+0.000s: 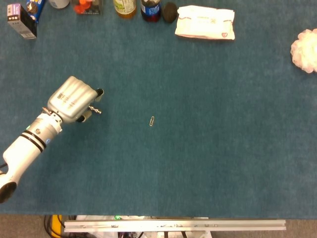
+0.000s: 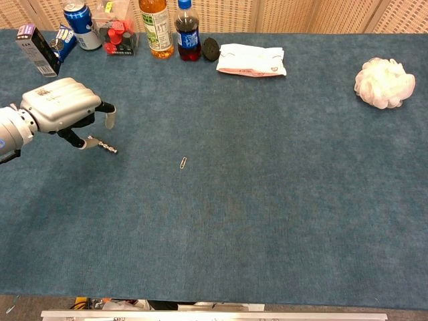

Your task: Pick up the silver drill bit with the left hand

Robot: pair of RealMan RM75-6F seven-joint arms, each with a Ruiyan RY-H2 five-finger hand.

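Observation:
The silver drill bit (image 2: 107, 146) lies flat on the blue table, left of the middle. My left hand (image 2: 59, 110) hovers over its left end, palm down, fingers curled. The thumb tip (image 2: 85, 142) touches or nearly touches the bit's left end, while the other fingertips (image 2: 110, 119) stay apart above it, so the bit is not pinched. In the head view only the bit's tip (image 1: 97, 110) shows from under the left hand (image 1: 73, 99). Neither view shows my right hand.
A small paperclip (image 2: 183, 162) lies to the right of the bit. Along the far edge stand a dark box (image 2: 37, 49), a can (image 2: 77, 25), two bottles (image 2: 187, 30), and a white packet (image 2: 252, 60). A white puff (image 2: 383, 82) sits far right.

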